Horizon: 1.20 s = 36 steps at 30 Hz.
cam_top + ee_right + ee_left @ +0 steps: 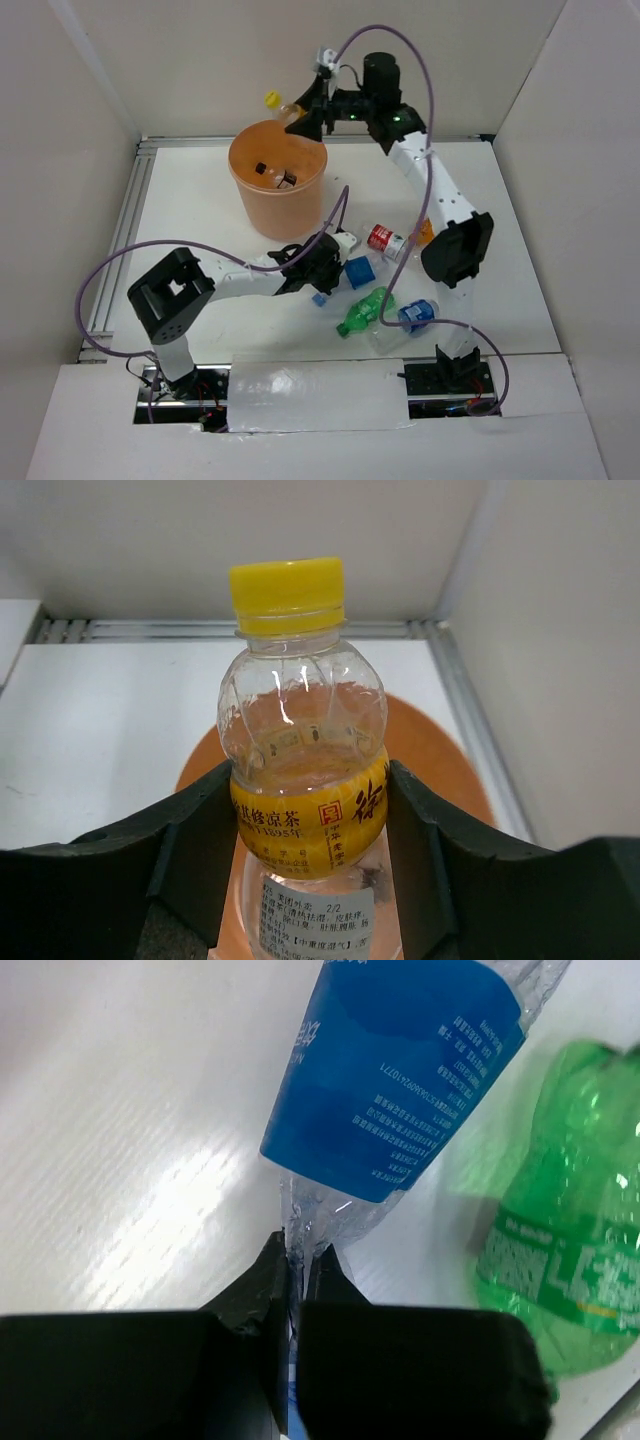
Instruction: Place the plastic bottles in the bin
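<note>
The orange bin [275, 178] stands at the back middle of the table. My right gripper [303, 114] is shut on a clear bottle with a yellow cap and label [278, 104] and holds it over the bin's far rim. In the right wrist view the fingers [195, 850] clamp this bottle [300, 770] at its label, with the bin [435, 755] below. My left gripper [333, 262] is shut on the crushed end of a clear blue-label bottle [358, 272] on the table. In the left wrist view the gripper [298, 1252] pinches that bottle [400, 1070], with the green bottle [570, 1250] beside it.
On the table to the right of the left gripper lie a green bottle [362, 312], a red-label bottle [385, 240], another blue-label bottle [416, 313] and an orange bottle [425, 232] partly behind the right arm. A clear bottle with a dark cap and label lies inside the bin. White walls enclose the table.
</note>
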Tool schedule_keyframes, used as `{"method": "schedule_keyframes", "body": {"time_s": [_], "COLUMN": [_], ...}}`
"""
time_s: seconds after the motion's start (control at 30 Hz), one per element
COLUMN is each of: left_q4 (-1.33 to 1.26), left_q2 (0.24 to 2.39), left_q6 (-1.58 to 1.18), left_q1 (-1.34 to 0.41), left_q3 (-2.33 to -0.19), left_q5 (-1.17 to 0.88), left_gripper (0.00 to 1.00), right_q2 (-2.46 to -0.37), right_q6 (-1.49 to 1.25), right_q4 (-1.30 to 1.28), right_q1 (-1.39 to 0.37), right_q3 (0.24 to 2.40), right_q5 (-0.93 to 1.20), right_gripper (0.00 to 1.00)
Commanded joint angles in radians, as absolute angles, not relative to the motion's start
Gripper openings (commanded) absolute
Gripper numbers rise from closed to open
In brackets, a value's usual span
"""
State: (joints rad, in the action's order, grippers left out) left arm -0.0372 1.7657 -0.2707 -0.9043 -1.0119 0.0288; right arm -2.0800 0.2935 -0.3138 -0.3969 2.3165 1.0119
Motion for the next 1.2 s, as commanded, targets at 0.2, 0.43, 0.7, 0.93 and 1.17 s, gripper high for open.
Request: {"method": "schedule_keyframes", "body": {"time_s": [0.2, 0.43, 0.7, 0.93, 1.17], "left_q4": [0.119, 0.204, 0.063, 0.024, 0.141], "left_q2": [1.485, 1.301, 1.316, 1.524, 1.698], "left_q6": [-0.285, -0.247, -0.271, -0.394, -0.394], "left_q1": [-0.917, -0.896, -0.698, -0.52, -0.453], "left_q3": [-1.002, -1.143, -1.307, -1.46, -1.584], "left_q5": [0.13, 0.26, 0.4, 0.526, 0.489], "left_gripper": [0.0, 0.0, 0.0, 0.0, 0.45], "right_q2": [-2.201, -2.042, -1.884, -1.76, -1.74], "right_q6": [0.112, 0.04, 0.508, 0.577, 0.518], "right_q4": [-0.288, -0.331, -0.742, -0.769, -0.664], "right_q1": [-0.396, -0.16, 0.005, -0.097, -0.167], "right_q3": [2.413, 2.303, 1.985, 1.587, 1.397], "right_q5": [0.953, 0.782, 0.713, 0.655, 0.584], "right_gripper": [1.0, 1.0, 0.12, 0.92, 1.0]}}
